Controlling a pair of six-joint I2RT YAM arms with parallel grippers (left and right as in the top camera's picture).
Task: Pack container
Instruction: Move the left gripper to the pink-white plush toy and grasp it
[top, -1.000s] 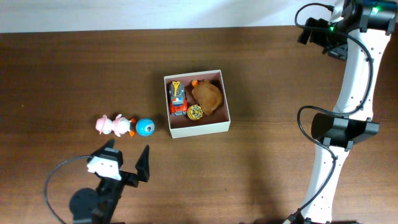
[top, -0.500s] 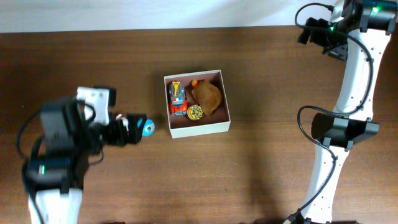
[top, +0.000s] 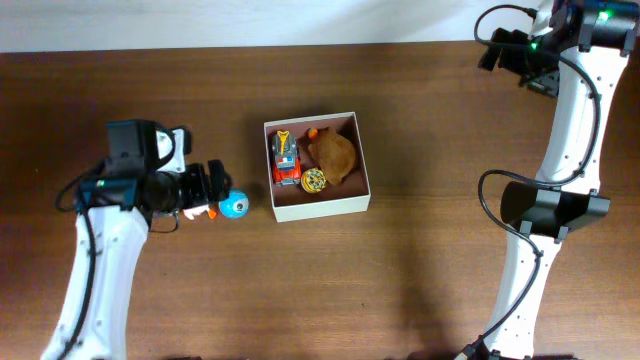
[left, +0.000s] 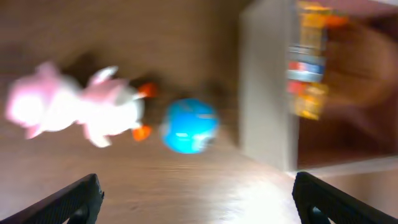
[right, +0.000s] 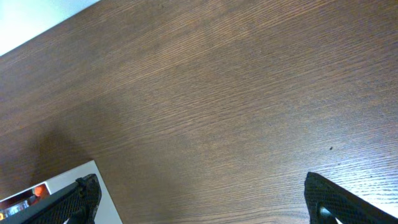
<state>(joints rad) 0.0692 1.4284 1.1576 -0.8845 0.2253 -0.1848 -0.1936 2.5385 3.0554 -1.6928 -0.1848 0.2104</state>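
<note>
Container (top: 320, 209) is sitting near the middle of the tabletop (top: 420, 270), a little toward the far edge. It is holding a truck (top: 286, 160), a brown lump (top: 336, 154) and a small round piece (top: 314, 180). Ball (top: 234, 205) is lying just off its left wall. Pink-white toy (left: 74, 109) is lying beside the ball, toward the left edge. Left gripper (left: 195, 183) is hovering over toy and ball, fingers spread wide, gripping nothing; its view is blurring. Right gripper (right: 200, 186) is hanging at the far right corner, spread wide too, gripping nothing.
</note>
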